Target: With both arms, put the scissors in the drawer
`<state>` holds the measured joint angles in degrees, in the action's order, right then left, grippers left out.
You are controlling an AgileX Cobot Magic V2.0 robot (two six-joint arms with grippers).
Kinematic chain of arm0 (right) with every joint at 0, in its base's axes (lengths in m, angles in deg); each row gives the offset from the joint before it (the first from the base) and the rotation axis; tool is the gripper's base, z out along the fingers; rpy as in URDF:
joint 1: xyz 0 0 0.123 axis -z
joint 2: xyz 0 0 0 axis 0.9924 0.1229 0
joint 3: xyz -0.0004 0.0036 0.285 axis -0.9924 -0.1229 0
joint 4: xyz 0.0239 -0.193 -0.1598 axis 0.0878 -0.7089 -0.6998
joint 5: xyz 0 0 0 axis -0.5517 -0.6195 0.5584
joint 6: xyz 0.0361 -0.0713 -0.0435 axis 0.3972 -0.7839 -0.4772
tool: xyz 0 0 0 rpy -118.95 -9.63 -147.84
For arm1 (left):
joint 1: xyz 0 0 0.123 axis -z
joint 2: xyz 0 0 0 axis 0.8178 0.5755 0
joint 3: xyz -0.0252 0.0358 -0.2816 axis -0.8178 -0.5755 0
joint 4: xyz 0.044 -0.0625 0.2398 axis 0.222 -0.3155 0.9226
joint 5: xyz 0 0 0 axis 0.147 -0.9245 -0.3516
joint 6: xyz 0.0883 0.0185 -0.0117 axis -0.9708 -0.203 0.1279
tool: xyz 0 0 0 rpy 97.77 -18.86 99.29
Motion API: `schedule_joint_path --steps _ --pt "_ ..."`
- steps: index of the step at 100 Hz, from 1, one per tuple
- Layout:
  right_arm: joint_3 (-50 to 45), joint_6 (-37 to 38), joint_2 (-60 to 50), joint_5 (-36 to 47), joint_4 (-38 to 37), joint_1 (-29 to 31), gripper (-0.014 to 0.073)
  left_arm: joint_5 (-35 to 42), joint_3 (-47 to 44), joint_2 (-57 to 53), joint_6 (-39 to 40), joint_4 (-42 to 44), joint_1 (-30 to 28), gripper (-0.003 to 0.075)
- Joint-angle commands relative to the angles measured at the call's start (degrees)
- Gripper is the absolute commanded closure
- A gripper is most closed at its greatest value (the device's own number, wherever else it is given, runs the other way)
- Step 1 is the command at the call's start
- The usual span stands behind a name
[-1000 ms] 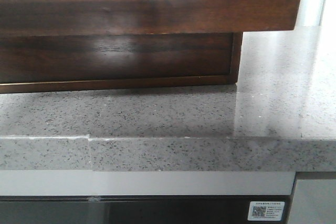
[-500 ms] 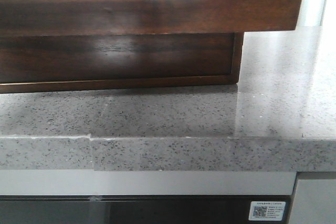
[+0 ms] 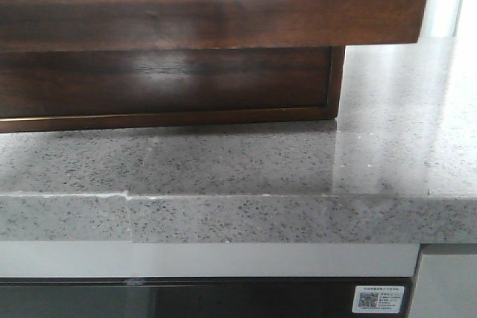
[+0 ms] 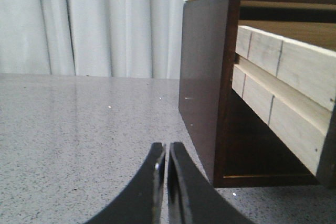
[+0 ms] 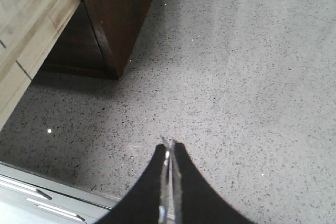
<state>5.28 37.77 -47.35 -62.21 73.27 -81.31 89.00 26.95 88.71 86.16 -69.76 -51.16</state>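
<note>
Grey speckled countertop [image 3: 298, 169] spans the front view; a seam step shows along its front edge. On it sits a dark wood cabinet [image 4: 202, 77]. The drawer [image 3: 223, 16] juts forward out of the cabinet, dark glossy front with scooped top cut-out, pale plank sides [image 4: 286, 72] exposed. Left gripper [image 4: 167, 153] hangs above the countertop just beside the cabinet's side wall, fingers pressed together, nothing between. Right gripper [image 5: 169, 153] over the countertop off the cabinet's other corner, fingers together too. Scissors not visible in any view.
</note>
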Motion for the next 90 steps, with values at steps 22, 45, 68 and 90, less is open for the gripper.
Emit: schedule_joint_path --steps 22,45,68,90 --pt "1.4 -0.2 -0.1 3.2 1.1 0.3 0.0662 5.2 -2.1 -1.1 0.8 0.0 -0.4 0.0741" --pt "1.4 -0.2 -0.1 3.2 1.1 0.3 0.0662 5.2 -2.1 -1.1 0.8 0.0 -0.4 0.0741" --pt "1.1 -0.2 -1.5 3.4 1.0 -0.4 0.0662 5.2 -2.1 -1.1 0.8 0.0 -0.4 0.0741" --pt "-9.7 -0.3 -13.2 16.6 -2.0 -0.4 0.0662 5.2 -2.1 -1.1 0.8 0.0 -0.4 0.0741"
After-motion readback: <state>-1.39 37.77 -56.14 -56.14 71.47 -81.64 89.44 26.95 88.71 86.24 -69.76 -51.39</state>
